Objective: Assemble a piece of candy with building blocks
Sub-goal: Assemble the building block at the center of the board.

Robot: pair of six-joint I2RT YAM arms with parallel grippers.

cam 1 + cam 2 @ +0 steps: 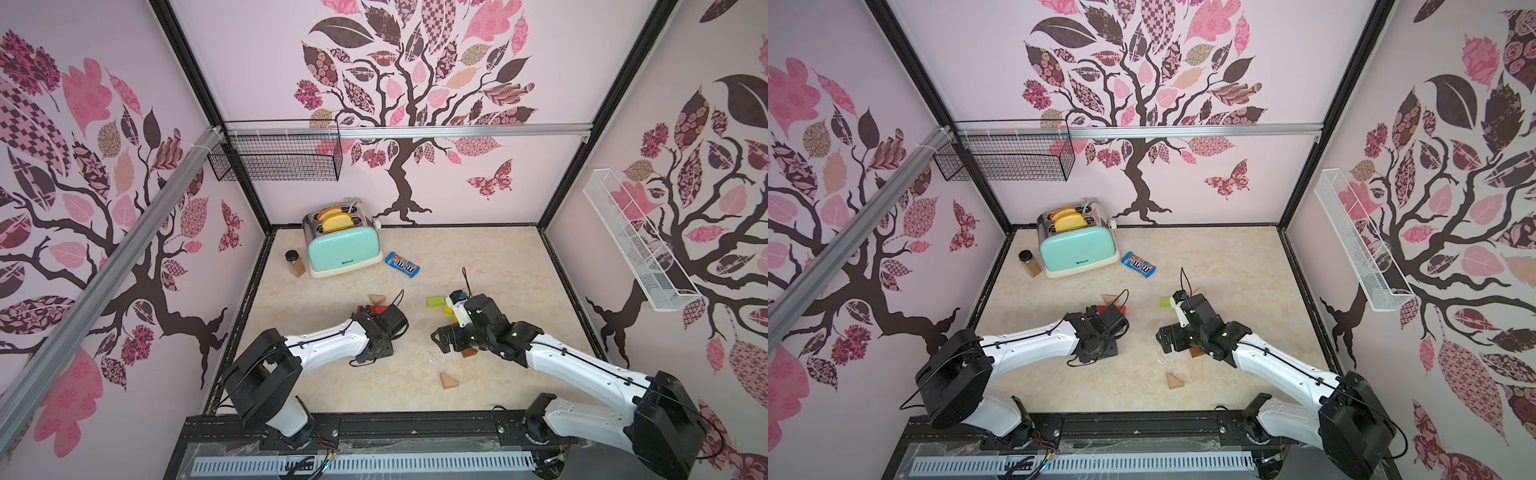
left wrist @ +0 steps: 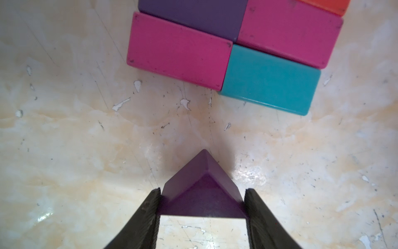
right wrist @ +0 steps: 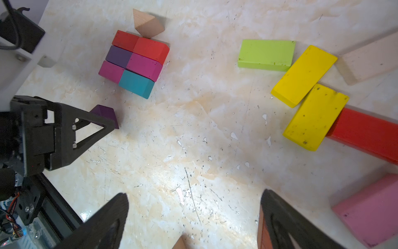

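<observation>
Pinching a purple triangular wooden block (image 2: 202,172) by its two base corners, the left end effector (image 2: 202,195) is clenched on it while the block rests on the cream marbled tabletop (image 2: 64,140), apex aimed at a flat patch of six painted rectangular blocks (image 3: 133,62): two red, one purple, two magenta and one teal, laid edge to edge. The purple triangle sits near that patch but apart from it, at about seven o'clock from the teal corner, and a tan wooden triangular block (image 3: 146,23) touches the patch's red end at twelve o'clock. At three o'clock from the patch lie a lime-green rectangular block (image 3: 266,55), two yellow rectangular blocks (image 3: 303,74) touching each other, a long red block (image 3: 366,135) whose end is under one yellow, a pale wooden bar (image 3: 370,60) and a pink rectangular block (image 3: 366,209). The right end effector (image 3: 193,193) hangs over the tabletop between the two groups, released, its fingers spread wide and holding nothing. In both top views a second tan triangular block (image 1: 449,380) (image 1: 1174,380) lies alone at six o'clock from the right end effector.
</observation>
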